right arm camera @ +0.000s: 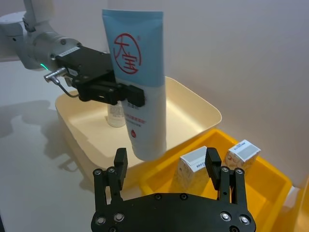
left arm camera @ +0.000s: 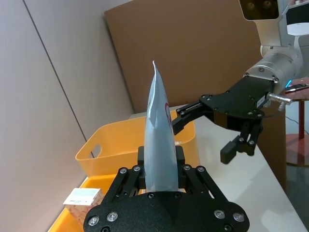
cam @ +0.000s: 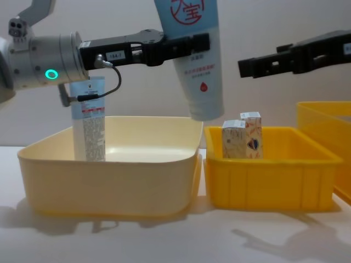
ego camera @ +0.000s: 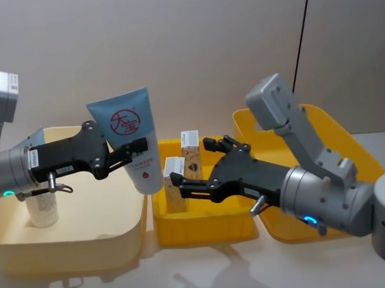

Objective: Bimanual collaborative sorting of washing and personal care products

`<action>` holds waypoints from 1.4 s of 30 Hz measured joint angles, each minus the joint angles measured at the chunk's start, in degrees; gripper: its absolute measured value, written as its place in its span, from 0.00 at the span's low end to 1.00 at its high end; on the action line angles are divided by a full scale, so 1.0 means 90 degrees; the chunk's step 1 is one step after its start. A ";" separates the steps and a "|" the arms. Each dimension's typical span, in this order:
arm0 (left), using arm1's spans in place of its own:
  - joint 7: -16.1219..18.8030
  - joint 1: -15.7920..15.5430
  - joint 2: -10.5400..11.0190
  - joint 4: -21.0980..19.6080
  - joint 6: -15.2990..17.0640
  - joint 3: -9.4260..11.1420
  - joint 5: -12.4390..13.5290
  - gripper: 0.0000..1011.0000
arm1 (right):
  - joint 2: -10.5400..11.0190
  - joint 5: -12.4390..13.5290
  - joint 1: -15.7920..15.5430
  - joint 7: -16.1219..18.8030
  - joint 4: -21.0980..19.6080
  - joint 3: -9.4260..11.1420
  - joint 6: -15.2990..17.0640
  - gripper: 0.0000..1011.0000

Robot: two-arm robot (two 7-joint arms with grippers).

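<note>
Left claw (ego camera: 138, 149) clamps the tube (ego camera: 128, 121) mid-body — light, soft-walled, probably slippery; best held near the stiffer cap end. Right claw (ego camera: 189, 162), at four o'clock, gapes wide.

Wide light-blue-over-white squeeze tube (ego camera: 131, 137) w/ red circle logo: soft plastic, smooth, slight sheen. Small cream patterned cartons (cam: 235, 139): card, matt. Yellow bin (cam: 269, 186): hard plastic, glossy; cream bin (cam: 109, 181): same, duller. Left claw (ego camera: 136, 150) & right claw (ego camera: 192, 161): matt black plates, shiny metal screws. White worktop (cam: 175, 241): smooth, matt.
</note>
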 joint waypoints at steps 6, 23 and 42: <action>-0.0105 -0.0050 -0.0070 0.0040 -0.0003 0.0052 -0.0022 0.30 | -0.0121 -0.0062 0.0019 -0.0165 -0.0040 -0.0149 0.0004 0.99; -0.0202 -0.0054 -0.0139 0.0065 0.0002 0.0107 -0.0079 0.30 | -0.0266 -0.0313 0.0185 -0.0601 0.0070 -0.0384 0.0136 0.99; -0.0138 -0.0027 -0.0095 -0.0069 0.0057 0.0160 -0.0083 0.30 | -0.0247 -0.0608 0.0451 -0.0517 0.0044 -0.0845 0.0865 0.99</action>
